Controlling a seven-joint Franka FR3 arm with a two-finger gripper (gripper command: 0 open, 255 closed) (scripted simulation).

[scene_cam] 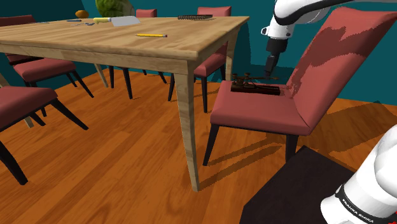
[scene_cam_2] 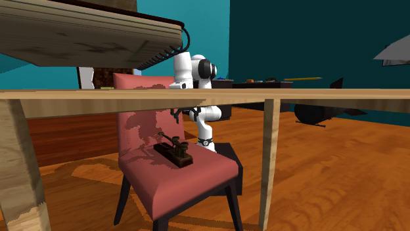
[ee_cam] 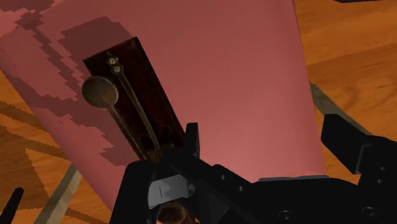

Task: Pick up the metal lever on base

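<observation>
One white robot arm reaches out from its black box stand point(scene_cam: 289, 191) and ends in an all-black two-finger gripper point(scene_cam: 271, 65) that hangs over the seat of a pinkish-red upholstered chair with dark legs point(scene_cam: 254, 113). On that seat lies a slim, dull brass-coloured metal lever point(scene_cam: 249, 81) mounted along a dark brown rectangular base point(scene_cam: 257, 90). Base and lever sit around the middle of the seat, in the shoulder view just below and slightly left of the gripper.

From the hand's camera, the gripper point(ee_cam: 264, 130) has its two fingers point(ee_cam: 191, 135) spread wide, with nothing but bare seat cushion point(ee_cam: 248, 70) between them. The lever point(ee_cam: 129, 102), with a round flat knob at its far end, runs lengthwise down the base point(ee_cam: 154, 95). The base's near end lies just by one fingertip, outside the gap between the fingers, so nothing is gripped.

The second exterior view looks under the table and shows the lever point(scene_cam_2: 172, 140) raised a little above its base point(scene_cam_2: 175, 155), around the middle of the chair seat point(scene_cam_2: 200, 176).

Beside the chair stands a light wooden table point(scene_cam: 191, 44) carrying a yellow pencil point(scene_cam: 151, 35) and a pale-bladed cleaver point(scene_cam: 119, 21), over an orange-brown plank floor point(scene_cam: 127, 165).
</observation>
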